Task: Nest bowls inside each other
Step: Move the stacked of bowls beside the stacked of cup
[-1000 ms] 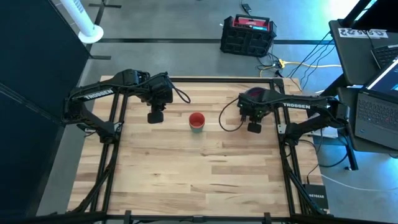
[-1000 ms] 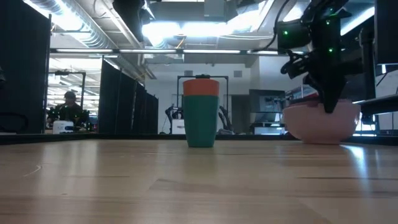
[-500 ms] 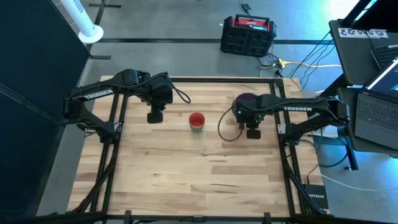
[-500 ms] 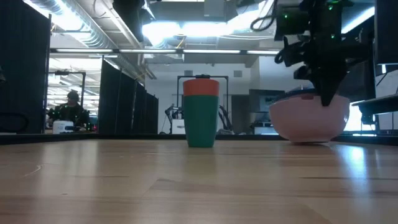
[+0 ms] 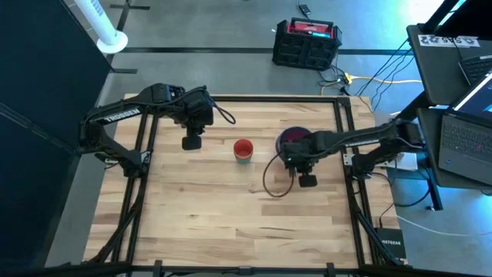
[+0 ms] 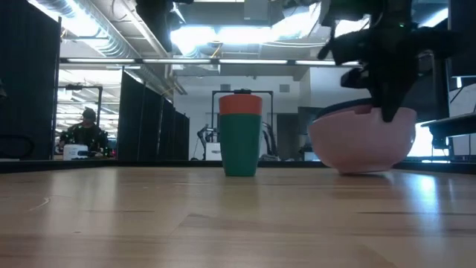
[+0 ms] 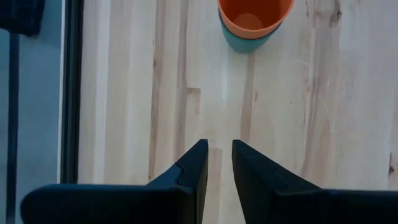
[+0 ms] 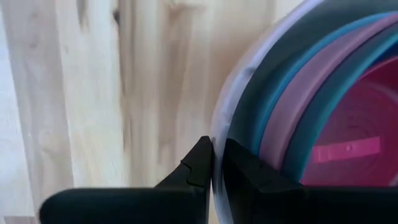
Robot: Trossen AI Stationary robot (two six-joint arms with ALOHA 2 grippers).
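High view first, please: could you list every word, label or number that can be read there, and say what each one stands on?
"TROSSEN": left arm.
Lettering on the right arm: too foreshortened to read.
White label on the laptop: blurred.
Small print on the black box: too small.
Wrist and low views: none.

Bare wooden table across the whole near half, open to a gripper from any side. Toward the far edge, 2 obstacles: teal-and-orange cup stack upright at the middle, and stack of bowls to its right, pinched at the rim by right gripper. Clear gap between them. Left gripper hanging left of the cup, well apart.
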